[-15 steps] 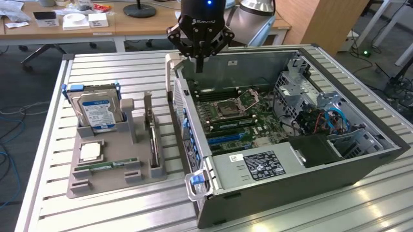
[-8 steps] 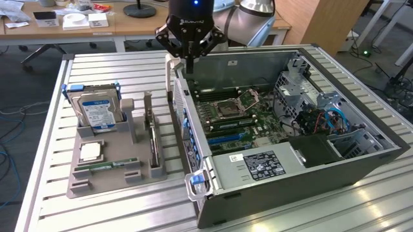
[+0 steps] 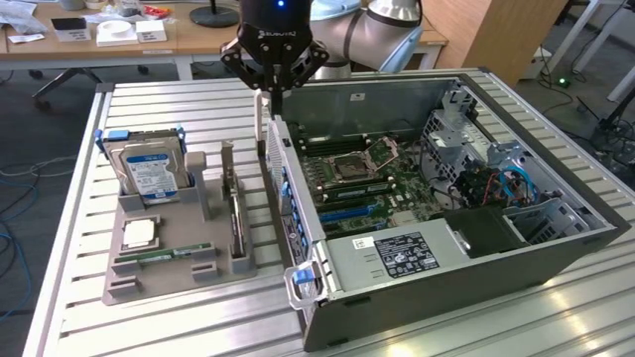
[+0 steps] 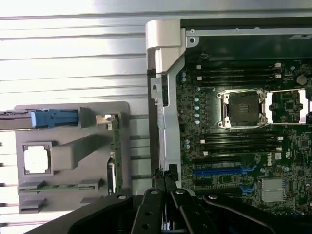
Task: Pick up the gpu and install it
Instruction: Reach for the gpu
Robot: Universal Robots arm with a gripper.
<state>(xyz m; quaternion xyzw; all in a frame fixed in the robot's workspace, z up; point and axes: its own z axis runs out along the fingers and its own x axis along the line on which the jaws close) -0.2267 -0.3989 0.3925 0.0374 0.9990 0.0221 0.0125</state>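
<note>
Gripper point(image 3: 270, 86) narrow, pinched on gpu point(image 3: 261, 126), card upright right beneath, abv PC case point(image 3: 417, 305) rear wall.

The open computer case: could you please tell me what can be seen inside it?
Inside the case sits a green motherboard with an open processor socket, blue expansion slots and a labelled power supply. Whatever lies under the power supply is covered.

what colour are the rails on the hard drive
Blue rails on the hard drive; clearest in the exterior view.

Hard drive point(image 3: 149, 175), open computer case point(image 3: 447, 301)
</note>
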